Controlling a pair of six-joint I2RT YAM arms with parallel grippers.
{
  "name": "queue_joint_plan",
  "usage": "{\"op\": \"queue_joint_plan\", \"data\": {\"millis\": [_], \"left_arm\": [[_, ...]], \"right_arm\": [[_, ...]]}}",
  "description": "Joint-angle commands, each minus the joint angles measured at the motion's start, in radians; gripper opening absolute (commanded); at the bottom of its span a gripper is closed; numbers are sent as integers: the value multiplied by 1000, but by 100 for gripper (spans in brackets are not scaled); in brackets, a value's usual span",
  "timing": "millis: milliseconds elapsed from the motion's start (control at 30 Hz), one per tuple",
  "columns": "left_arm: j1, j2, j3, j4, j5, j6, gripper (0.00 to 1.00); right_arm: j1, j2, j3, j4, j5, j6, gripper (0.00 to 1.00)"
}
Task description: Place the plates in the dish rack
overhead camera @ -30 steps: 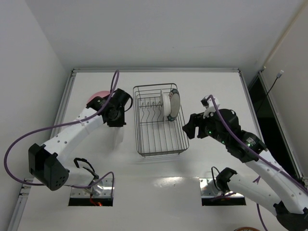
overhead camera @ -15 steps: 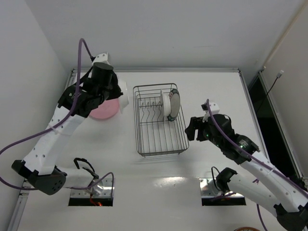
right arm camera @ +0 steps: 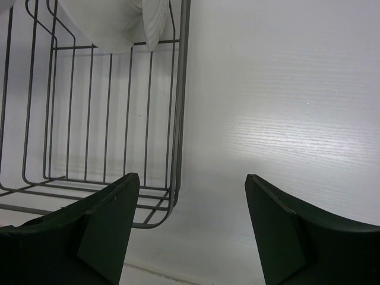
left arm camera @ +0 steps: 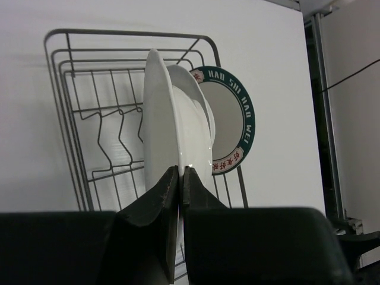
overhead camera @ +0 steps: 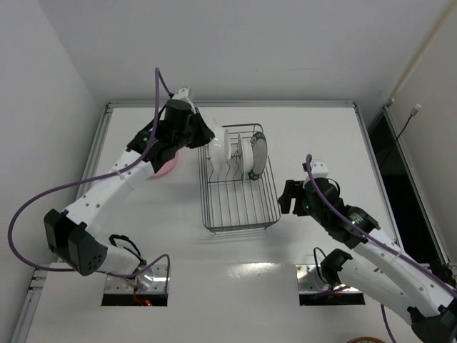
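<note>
My left gripper is shut on the rim of a plain white plate and holds it upright on edge over the far part of the wire dish rack. In the left wrist view the fingers pinch this plate. Beside it stand a second white plate and the blue-rimmed plate in the rack. The blue-rimmed plate stands at the rack's far right. The pink plate lies left of the rack, mostly hidden by my left arm. My right gripper is open and empty just right of the rack.
The right wrist view shows my open gripper over bare white table beside the rack's near right corner, with a white plate at the top edge. Raised rails border the table at left, far and right.
My left arm has lifted the white plate from beside the pink plate and swung it right, over the rack. My right gripper has drawn back a little from the rack.
</note>
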Motion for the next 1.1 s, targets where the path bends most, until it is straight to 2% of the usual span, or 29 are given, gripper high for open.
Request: {"op": "queue_joint_plan", "data": {"millis": [0,400,900,1067], "left_arm": [[12,12,5,286,78,-61,0],[-6,144,-7,353,90,-89,0],[-118,214,88,182,-175,-80,0],[-159,289,177,100,-252,-80,0]], "right_arm": [[-3,-11,-11,32,5,24,70],[-3,-20,7,3,5,6,70],[-3,-11,7,3,14,-4,70],[-3,-11,7,-6,14,-4,70]]}}
